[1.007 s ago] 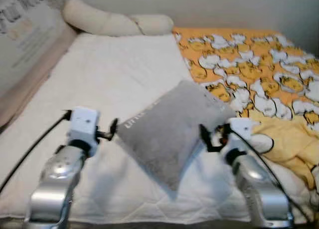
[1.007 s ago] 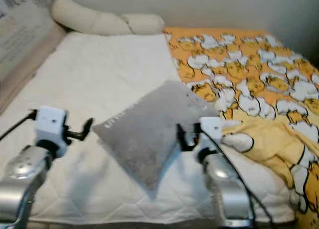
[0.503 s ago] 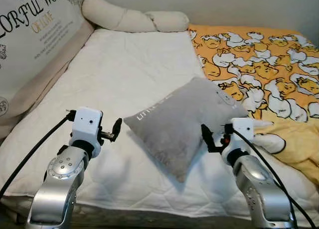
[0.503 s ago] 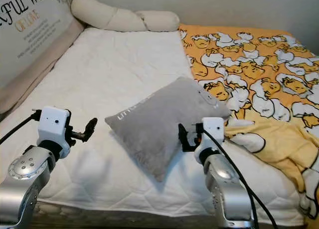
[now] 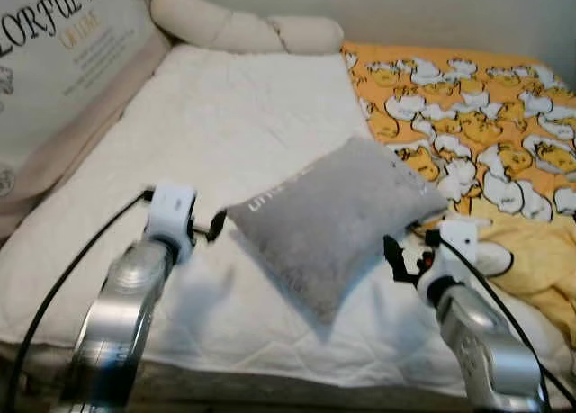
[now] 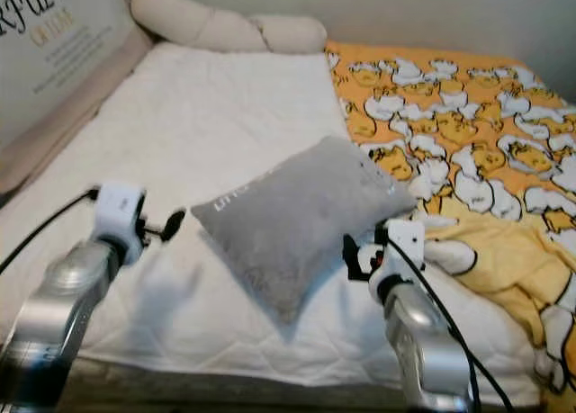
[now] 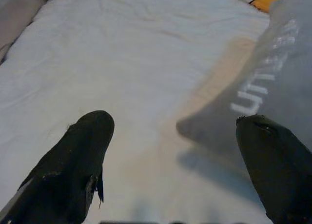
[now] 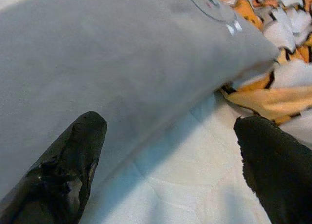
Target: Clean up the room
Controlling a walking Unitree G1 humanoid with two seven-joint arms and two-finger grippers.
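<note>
A grey pillow [image 5: 333, 219] with white lettering lies tilted on the white mattress [image 5: 234, 116], one corner resting on the duck-print blanket [image 5: 468, 116]. My left gripper [image 5: 216, 226] is open just beside the pillow's left corner, apart from it. In the left wrist view, that corner of the pillow [image 7: 234, 116] lies ahead of the spread fingers [image 7: 83, 151]. My right gripper [image 5: 396, 255] is open at the pillow's lower right edge. In the right wrist view, the pillow [image 8: 122, 63] lies just beyond the spread fingers [image 8: 73, 160], with nothing gripped.
A long cream bolster [image 5: 234, 31] lies along the head of the bed. A padded side panel with printed lettering [image 5: 54, 62] runs down the left. The orange and yellow blanket is bunched at the right near my right arm. The bed's front edge [image 5: 270, 377] is close below.
The view has shifted and steadied. My left arm has stretched forward, its gripper still by the pillow's left corner. The right gripper has dropped a little down and right along the pillow's edge.
</note>
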